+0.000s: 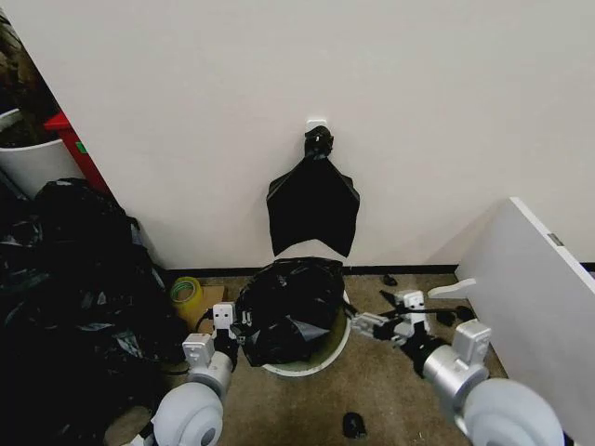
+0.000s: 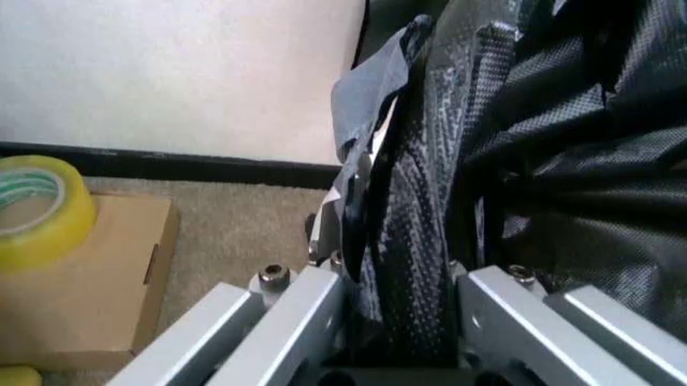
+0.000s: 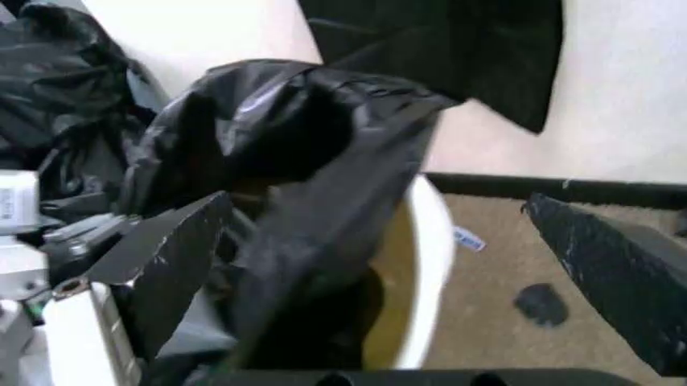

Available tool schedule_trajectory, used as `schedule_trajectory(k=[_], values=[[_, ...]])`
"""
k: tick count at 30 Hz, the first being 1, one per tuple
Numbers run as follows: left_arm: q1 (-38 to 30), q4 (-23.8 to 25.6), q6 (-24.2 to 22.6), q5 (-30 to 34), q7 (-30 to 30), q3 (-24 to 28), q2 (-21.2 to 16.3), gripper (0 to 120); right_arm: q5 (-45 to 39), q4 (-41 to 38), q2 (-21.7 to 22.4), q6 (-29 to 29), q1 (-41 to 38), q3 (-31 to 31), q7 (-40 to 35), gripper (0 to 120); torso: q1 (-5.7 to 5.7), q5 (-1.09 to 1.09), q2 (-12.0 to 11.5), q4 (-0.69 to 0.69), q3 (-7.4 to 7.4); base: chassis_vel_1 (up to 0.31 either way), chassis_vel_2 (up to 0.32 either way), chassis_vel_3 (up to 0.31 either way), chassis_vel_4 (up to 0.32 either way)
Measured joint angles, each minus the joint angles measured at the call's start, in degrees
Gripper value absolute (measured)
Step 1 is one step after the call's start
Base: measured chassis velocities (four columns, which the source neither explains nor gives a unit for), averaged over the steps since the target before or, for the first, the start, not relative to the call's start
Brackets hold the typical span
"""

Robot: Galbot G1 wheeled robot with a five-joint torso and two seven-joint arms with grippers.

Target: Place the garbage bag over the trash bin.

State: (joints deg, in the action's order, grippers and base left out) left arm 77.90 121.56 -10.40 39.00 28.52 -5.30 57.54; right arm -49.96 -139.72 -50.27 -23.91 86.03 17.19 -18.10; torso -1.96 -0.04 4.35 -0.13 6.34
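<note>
Left gripper (image 2: 403, 322) pinches a fold of the garbage bag (image 1: 288, 307); right gripper (image 1: 367, 325), spread, waits beside the trash bin (image 1: 321, 362). Thin, slippery film: grip its hem.

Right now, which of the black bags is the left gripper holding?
The garbage bag billowing over the trash bin, pinched by the left gripper; not the hook bundle or the heap.

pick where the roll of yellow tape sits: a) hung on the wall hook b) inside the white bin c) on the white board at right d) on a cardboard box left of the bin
d: the yellow tape roll rests on a cardboard box by the wall, left of the trash bin.
</note>
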Motion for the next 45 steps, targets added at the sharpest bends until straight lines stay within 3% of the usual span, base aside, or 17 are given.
schedule_trajectory(k=[6, 8, 10, 13, 18, 21, 25, 27, 29, 41, 45], values=[[-0.56, 0.01, -0.09, 0.21, -0.20, 0.95, -0.42, 0, 1.04, 0.72, -2.23, -0.99, -0.04, -1.18, 0.01, 84, 0.00, 0.00, 0.00, -0.01, 0.00, 0.000, 0.000, 0.000, 0.000], [-0.57, 0.23, -0.14, 0.27, -0.28, 0.98, -0.66, 0, 0.95, 1.05, -2.71, -1.27, -0.18, -1.56, 0.24, 72, 0.00, 0.01, 0.00, -0.01, 0.00, 0.000, 0.000, 0.000, 0.000], [-0.55, 0.27, -0.15, 0.28, -0.30, 0.92, -0.74, 0, 0.77, 1.04, -2.76, -1.43, -0.18, -1.69, 0.29, 69, 0.00, 0.00, 0.00, -0.01, 0.00, 0.000, 0.000, 0.000, 0.000], [-0.44, 0.40, -0.16, 0.42, -0.30, 0.80, -0.75, 0, 0.67, 1.12, -2.79, -1.70, -0.13, -2.00, 0.36, 53, 0.00, 0.00, 0.00, -0.01, 0.00, 0.000, 0.000, 0.000, 0.000], [-0.41, 0.47, -0.16, 0.63, -0.31, 0.80, -0.60, 0, 0.58, 1.45, -2.82, -1.73, 0.12, -2.01, 0.07, 40, 0.00, 0.01, 0.00, -0.01, 0.00, 0.000, 0.000, 0.000, 0.000], [-0.40, 0.48, -0.16, 0.71, -0.28, 0.80, -0.55, 0, 0.46, 1.51, -2.85, -1.70, 0.44, -1.98, -0.17, 25, 0.00, 0.01, 0.00, -0.01, 0.00, 0.000, 0.000, 0.000, 0.000], [-0.41, 0.48, -0.17, 0.81, -0.24, 0.80, -0.56, 0, 0.43, 1.70, -2.85, -1.57, 0.49, -1.93, -0.28, 14, 0.00, 0.01, 0.00, -0.01, 0.00, 0.000, 0.000, 0.000, 0.000], [-0.41, 0.48, -0.17, 0.81, -0.24, 0.80, -0.56, 0, 0.43, 1.70, -2.85, -1.57, 0.49, -1.93, -0.28, 14, 0.00, 0.01, 0.00, -0.01, 0.00, 0.000, 0.000, 0.000, 0.000], [-0.41, 0.61, -0.18, 1.10, -0.17, 0.80, -0.57, 0, 0.43, 1.95, -2.83, -1.51, 0.50, -1.89, -0.45, 1, 0.00, 0.01, 0.00, -0.01, 0.01, 0.000, 0.000, 0.000, 0.000], [-0.37, 0.76, 0.05, 1.79, 0.07, 0.50, -0.39, 0, 0.67, 2.25, -3.37, -1.23, 1.29, -1.42, -1.52, 0, 0.00, 0.01, 0.00, -0.01, 0.01, 0.000, 0.000, 0.000, 0.000], [-0.85, 0.62, 1.03, 5.36, 1.09, -0.32, 0.37, 0, 1.50, 2.45, -3.55, -0.41, 3.23, 0.52, -3.77, 0, 0.00, 0.01, 0.00, -0.01, 0.00, 0.000, 0.000, 0.000, 0.000]])
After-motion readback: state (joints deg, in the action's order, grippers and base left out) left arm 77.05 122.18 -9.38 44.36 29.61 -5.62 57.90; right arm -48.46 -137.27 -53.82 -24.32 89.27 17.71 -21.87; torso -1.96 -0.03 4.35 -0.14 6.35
